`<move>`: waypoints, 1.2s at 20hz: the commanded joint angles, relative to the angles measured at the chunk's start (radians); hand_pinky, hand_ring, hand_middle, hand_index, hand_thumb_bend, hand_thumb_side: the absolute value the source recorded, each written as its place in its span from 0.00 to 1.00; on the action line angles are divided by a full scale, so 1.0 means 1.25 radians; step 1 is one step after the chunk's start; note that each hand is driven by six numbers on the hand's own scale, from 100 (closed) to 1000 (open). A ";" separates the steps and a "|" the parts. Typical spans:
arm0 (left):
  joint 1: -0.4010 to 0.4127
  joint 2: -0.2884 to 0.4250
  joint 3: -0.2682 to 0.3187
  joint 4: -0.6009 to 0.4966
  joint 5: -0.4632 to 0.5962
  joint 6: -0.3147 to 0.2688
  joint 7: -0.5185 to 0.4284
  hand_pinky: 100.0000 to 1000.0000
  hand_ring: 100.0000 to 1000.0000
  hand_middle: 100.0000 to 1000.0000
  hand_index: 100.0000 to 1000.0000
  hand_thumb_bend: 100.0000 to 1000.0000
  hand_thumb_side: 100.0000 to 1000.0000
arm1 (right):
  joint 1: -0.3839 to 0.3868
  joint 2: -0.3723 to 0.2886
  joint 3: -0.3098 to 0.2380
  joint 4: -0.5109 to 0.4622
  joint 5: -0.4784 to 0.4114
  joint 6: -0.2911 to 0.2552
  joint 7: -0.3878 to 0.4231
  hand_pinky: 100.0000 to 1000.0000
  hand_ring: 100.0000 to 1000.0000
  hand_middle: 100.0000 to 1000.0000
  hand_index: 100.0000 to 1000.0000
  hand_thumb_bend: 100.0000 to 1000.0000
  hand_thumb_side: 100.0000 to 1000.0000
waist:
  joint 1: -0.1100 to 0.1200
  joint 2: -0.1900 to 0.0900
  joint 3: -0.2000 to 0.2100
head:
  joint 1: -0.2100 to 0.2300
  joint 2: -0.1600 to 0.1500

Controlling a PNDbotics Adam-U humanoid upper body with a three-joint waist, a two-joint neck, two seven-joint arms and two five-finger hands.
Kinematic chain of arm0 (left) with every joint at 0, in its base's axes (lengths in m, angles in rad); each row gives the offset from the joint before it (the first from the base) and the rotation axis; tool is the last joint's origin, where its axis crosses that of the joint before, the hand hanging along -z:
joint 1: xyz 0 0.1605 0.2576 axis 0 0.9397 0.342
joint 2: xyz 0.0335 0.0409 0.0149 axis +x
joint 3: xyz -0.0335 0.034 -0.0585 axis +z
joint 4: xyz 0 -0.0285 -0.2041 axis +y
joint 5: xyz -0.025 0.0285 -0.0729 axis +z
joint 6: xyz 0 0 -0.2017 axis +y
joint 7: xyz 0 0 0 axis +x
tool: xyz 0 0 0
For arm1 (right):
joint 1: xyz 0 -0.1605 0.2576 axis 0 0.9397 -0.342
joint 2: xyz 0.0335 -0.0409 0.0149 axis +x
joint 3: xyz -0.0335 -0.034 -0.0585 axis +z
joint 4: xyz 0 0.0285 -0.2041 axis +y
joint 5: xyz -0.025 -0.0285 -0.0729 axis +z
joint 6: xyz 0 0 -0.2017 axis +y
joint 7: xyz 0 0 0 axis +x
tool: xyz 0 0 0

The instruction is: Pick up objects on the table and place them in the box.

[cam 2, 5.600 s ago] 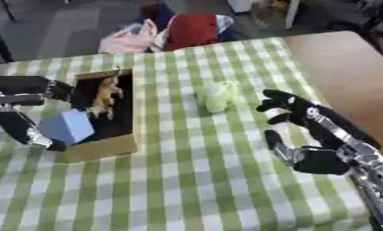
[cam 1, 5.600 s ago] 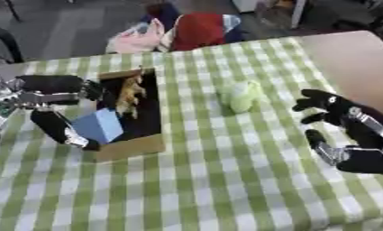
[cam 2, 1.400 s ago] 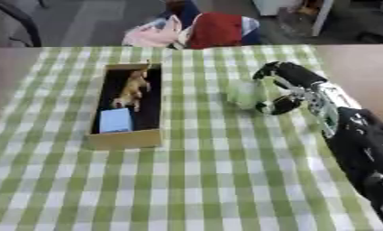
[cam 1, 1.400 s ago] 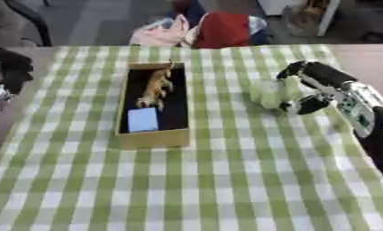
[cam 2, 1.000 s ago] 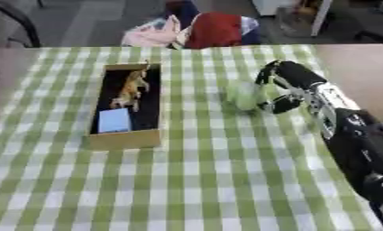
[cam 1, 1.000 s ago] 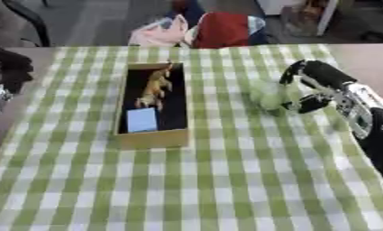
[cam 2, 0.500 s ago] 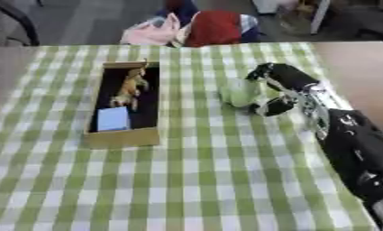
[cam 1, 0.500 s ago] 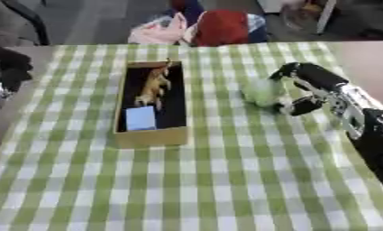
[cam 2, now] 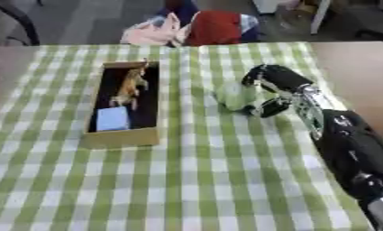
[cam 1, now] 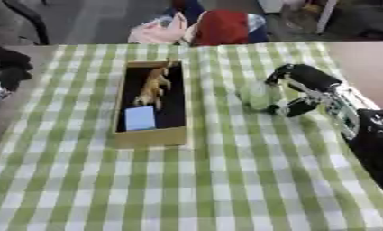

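A pale green soft object (cam 1: pixel 258 95) sits on the checked cloth, right of the box. My right hand (cam 1: pixel 299 85) curls round its right side, fingers over the top and thumb below. The open cardboard box (cam 1: pixel 152 136) lies at centre left. Inside it are a tan animal figure (cam 1: pixel 153 85) at the far end and a light blue block (cam 1: pixel 140 118) nearer me. My left hand (cam 1: pixel 8 67) shows dark at the left edge, away from the box; its fingers look curled.
The green-and-white checked cloth (cam 1: pixel 225 180) covers the table. Bare brown tabletop (cam 1: pixel 360 58) shows at the right. Pink and red bags (cam 1: pixel 202 27) sit beyond the far edge.
My right hand has closed in on the green object and slid with it a little to the left. The left hand has drawn back to the left edge.
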 commanded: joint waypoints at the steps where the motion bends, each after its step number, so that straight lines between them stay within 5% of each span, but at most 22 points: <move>1: -0.006 0.009 0.006 -0.016 0.008 -0.002 -0.002 0.65 0.59 0.58 0.72 0.09 0.60 | -0.010 -0.006 -0.001 -0.013 0.007 0.016 -0.048 0.59 0.65 0.36 0.56 0.34 0.00 | 0.003 -0.008 0.000 | 0.000 0.002; 11: -0.005 0.010 0.007 -0.016 0.010 0.000 -0.001 0.65 0.59 0.58 0.72 0.05 0.61 | -0.008 -0.007 -0.006 -0.014 -0.038 0.072 -0.210 0.49 0.52 0.10 0.31 0.18 0.00 | 0.002 -0.009 0.001 | 0.001 -0.001; 24: -0.005 0.013 0.010 -0.018 0.012 0.001 0.001 0.65 0.59 0.58 0.72 0.04 0.62 | -0.028 -0.034 0.029 -0.132 -0.200 0.077 -0.170 0.49 0.52 0.08 0.27 0.10 0.00 | -0.002 -0.010 -0.001 | 0.000 -0.007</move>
